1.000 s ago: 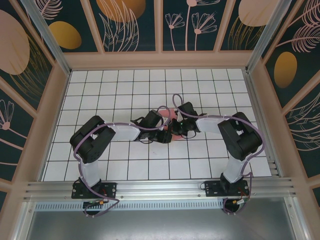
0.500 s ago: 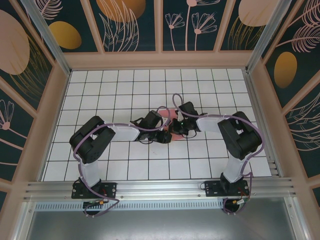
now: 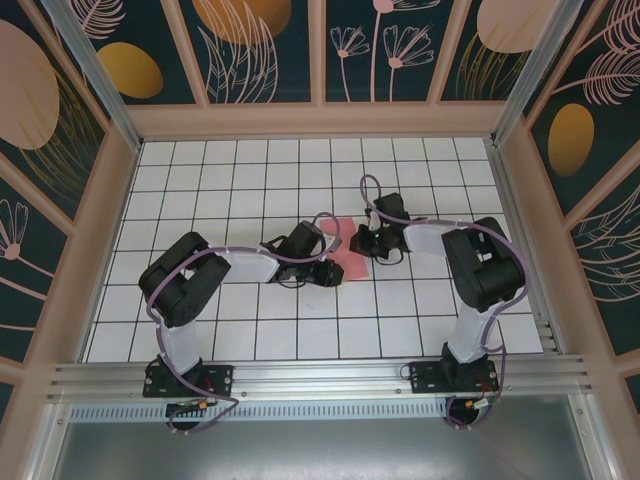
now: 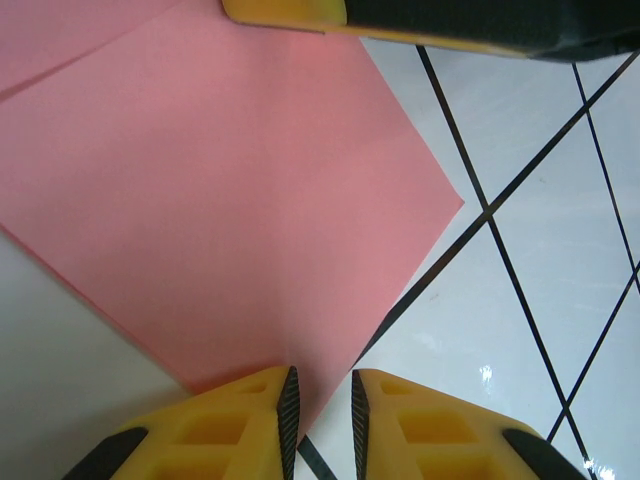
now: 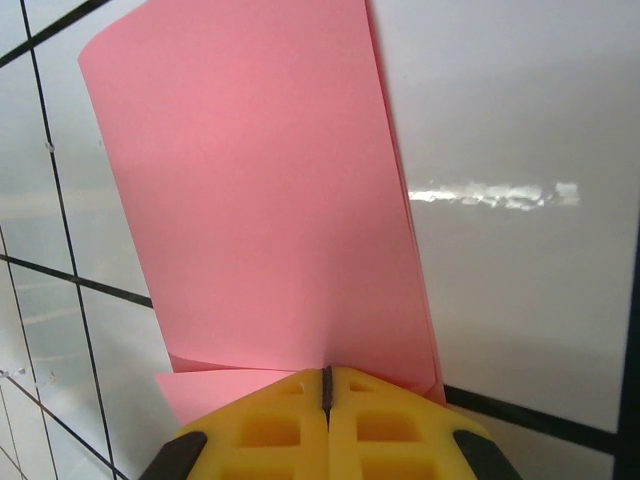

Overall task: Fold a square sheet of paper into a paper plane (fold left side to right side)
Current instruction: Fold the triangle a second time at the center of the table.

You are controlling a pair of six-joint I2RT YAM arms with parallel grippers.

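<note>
The square sheet of paper (image 3: 346, 258) is salmon pink and lies on the white grid table between the two grippers. In the right wrist view the sheet of paper (image 5: 270, 200) is doubled over, its upper layer curving up from the jaws. My right gripper (image 5: 326, 385) is shut on that layer's near edge; from above, the right gripper (image 3: 369, 240) sits at the sheet's right side. My left gripper (image 4: 320, 420) stands with its jaws a little apart over the near corner of the flat sheet (image 4: 220, 200). From above, the left gripper (image 3: 334, 271) is at the sheet's left. A paper plane is out of view.
The white grid table (image 3: 250, 180) is ringed by wooden walls with patterned panels. A metal rail (image 3: 320, 375) runs along the near edge by the arm bases. A yellow finger of the right gripper (image 4: 290, 12) crosses the top of the left wrist view.
My right gripper has moved right and slightly back, away from the left gripper, and more pink paper shows between them. The left arm has stayed put.
</note>
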